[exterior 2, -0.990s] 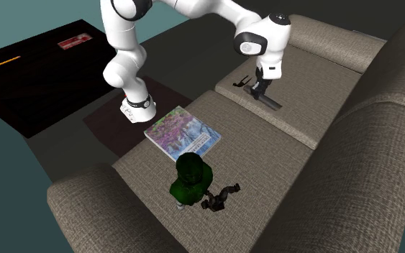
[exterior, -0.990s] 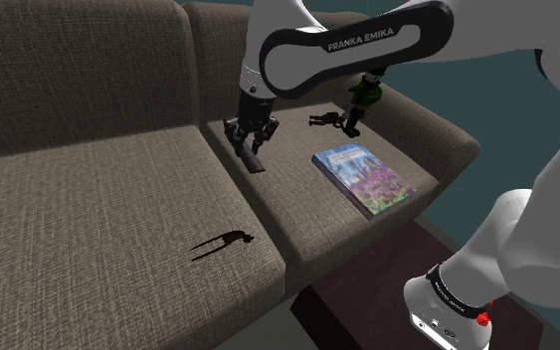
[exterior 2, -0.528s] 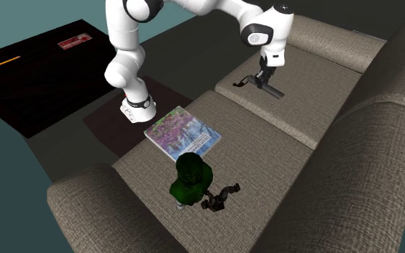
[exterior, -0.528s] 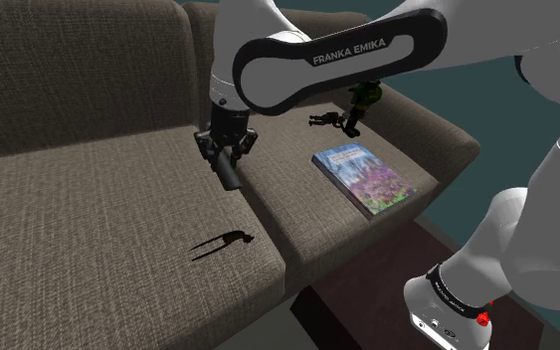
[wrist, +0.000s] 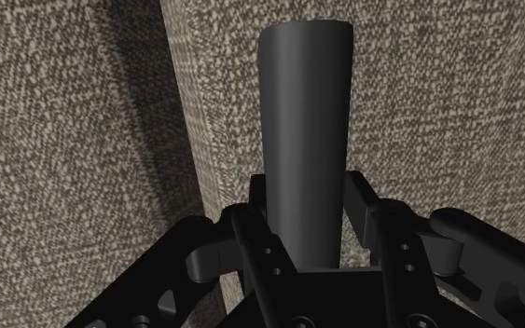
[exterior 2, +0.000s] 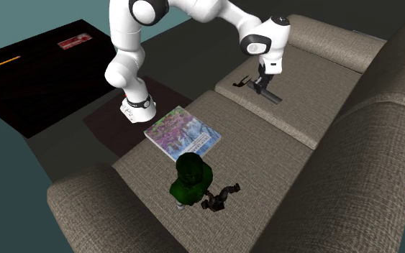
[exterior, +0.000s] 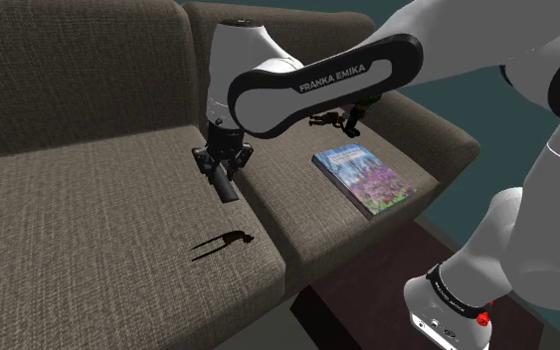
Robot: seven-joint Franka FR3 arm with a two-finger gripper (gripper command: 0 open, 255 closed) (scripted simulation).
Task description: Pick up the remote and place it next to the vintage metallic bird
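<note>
Sofa (exterior: 89,199) seat is being used as work surface | remote (exterior: 229,187) is being clasped in gripper (exterior: 220,166) over seat | bird (exterior: 224,241) is lying near | step: remote is being carried to bird; should be lowered flat beside it, without contact, before release.

The words "FRANKA EMIKA" are printed in white capitals on the dark band of the white arm (exterior: 332,77), as seen in the shoulder view. A line of lettering is carried at the top of the book (exterior: 364,179) cover, but it cannot be read.
</note>
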